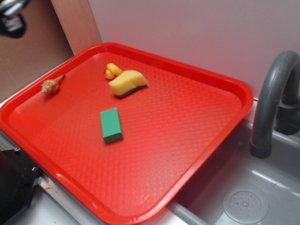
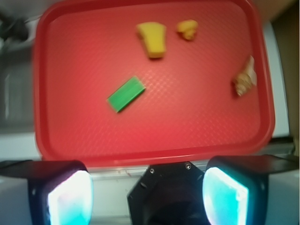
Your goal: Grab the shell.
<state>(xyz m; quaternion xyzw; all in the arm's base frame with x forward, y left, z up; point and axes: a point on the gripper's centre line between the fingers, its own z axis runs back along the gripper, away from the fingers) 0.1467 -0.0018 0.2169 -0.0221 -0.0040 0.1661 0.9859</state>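
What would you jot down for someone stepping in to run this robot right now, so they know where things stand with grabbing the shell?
Gripper: open, empty, held high above the near edge of the red plastic tray; nothing between its fingers.

Small knobbly tan-orange spiral shell: lies on the tray against one rim, apart from everything else.

Also on the tray: flat green rectangular block near the middle; yellow sponge with the small yellow rubber duck right beside it.

Done: nothing yet, shell untouched.

Left: move over the shell, descend, close on it, lift.

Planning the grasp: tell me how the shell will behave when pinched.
The shell looks rigid and knobbly, so it probably won't deform. Its tapered spiral may pivot or squirt from the open gripper. Lying against the tray rim, it has little clearance.
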